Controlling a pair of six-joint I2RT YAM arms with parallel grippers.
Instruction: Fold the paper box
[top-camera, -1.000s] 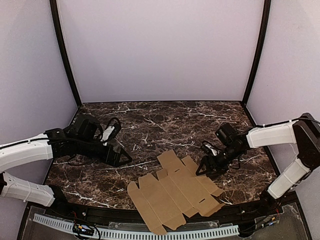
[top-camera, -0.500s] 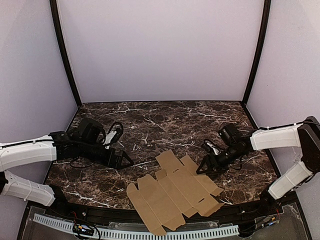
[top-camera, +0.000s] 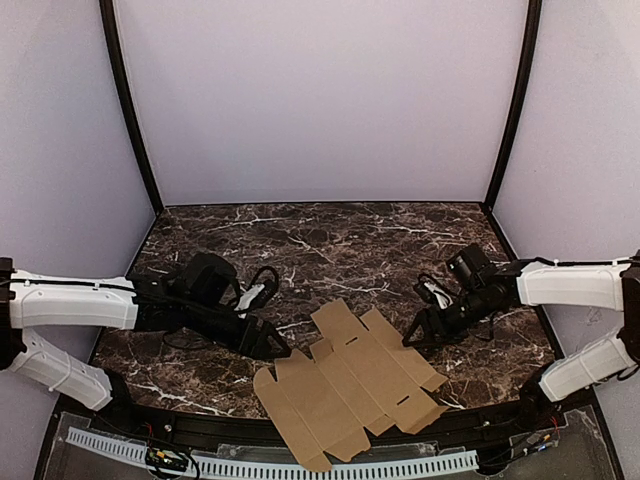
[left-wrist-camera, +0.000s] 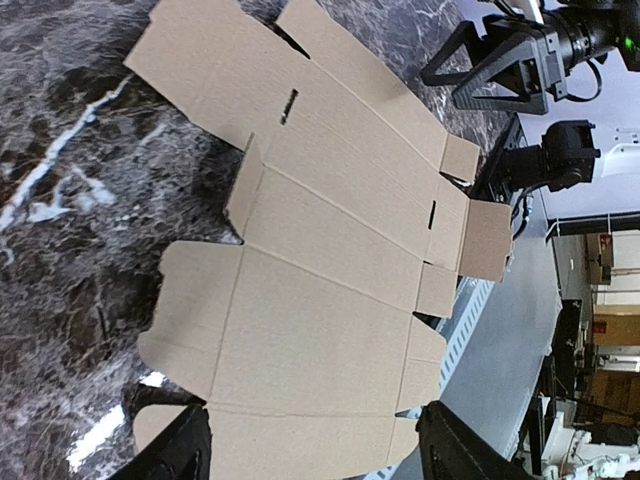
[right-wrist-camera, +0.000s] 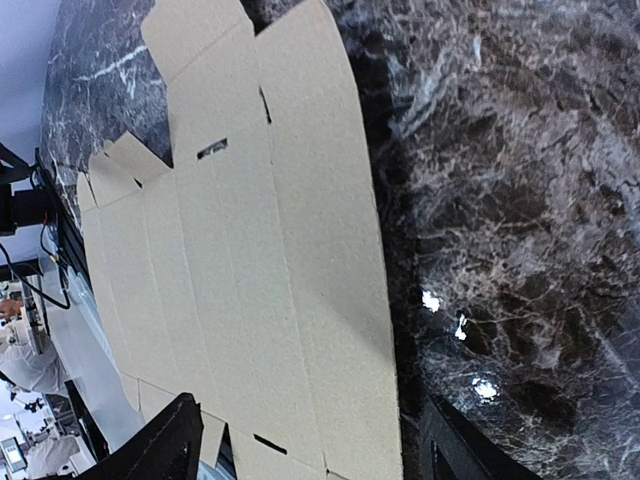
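Near the front edge of the marble worktop the paper box lies as a flat, unfolded die-cut sheet, with its near corner reaching out over the front rim. The left hand hovers just beside the sheet's left flap, and the wrist view shows its fingers spread apart with nothing between them. The right hand sits close to the sheet's right edge, likewise spread and empty, fingers either side of the outer panel. Assessment: the cardboard looks thin and light, stiff within each panel but ready to hinge along the scored lines. It is likely to skate on the polished stone if pushed from one side only. Because it lies flush, little edge is available to pinch. The best purchase appears to be an outer flap edge or the overhanging corner, with the opposite hand pressing a middle panel down. The small notched tabs look easy to crease and should not be pinched.
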